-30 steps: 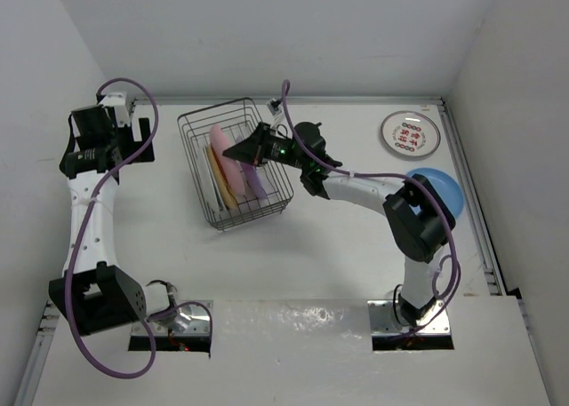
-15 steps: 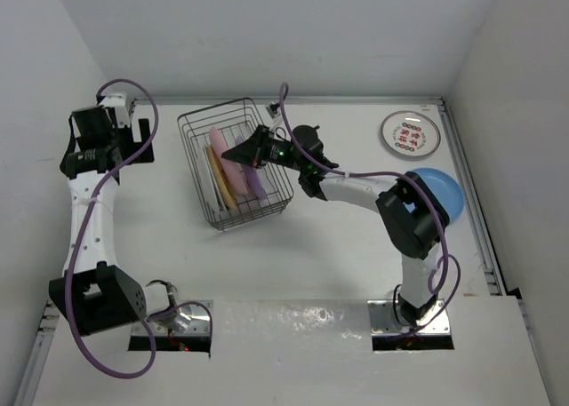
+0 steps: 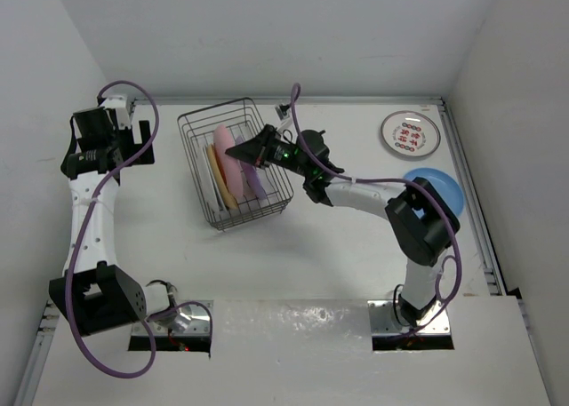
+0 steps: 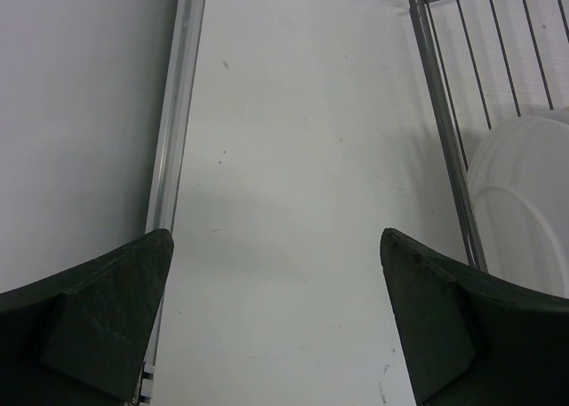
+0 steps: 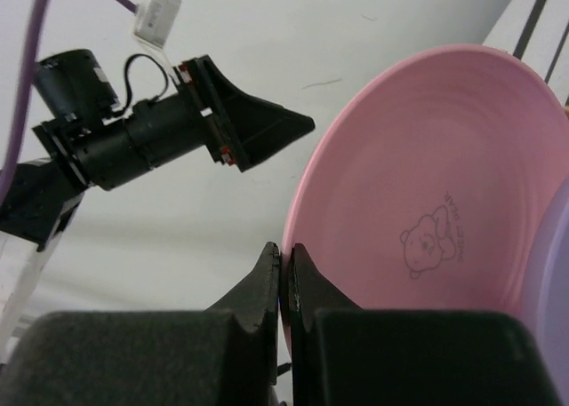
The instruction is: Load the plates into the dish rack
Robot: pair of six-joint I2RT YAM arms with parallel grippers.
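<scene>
Grips pink plate's (image 5: 427, 202) rim with right jaws, in rack (image 3: 212, 108) at upper centre. Shows bear print (image 5: 423, 243), lettering too small to read. Holds left jaws wide apart over bench (image 4: 302, 157).

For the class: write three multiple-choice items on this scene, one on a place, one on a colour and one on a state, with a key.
1. Where on the table does the printed plate lie?
A near edge
B far right corner
C far left corner

2. What colour is the plate in the right gripper?
A pink
B blue
C yellow

3. The left gripper is:
A shut on a plate
B open and empty
C shut and empty

Key:
1 B, the top view shows it flat by the far right corner.
2 A, the pink plate is pinched at its rim.
3 B, its jaws stand wide apart over bare table.
</scene>
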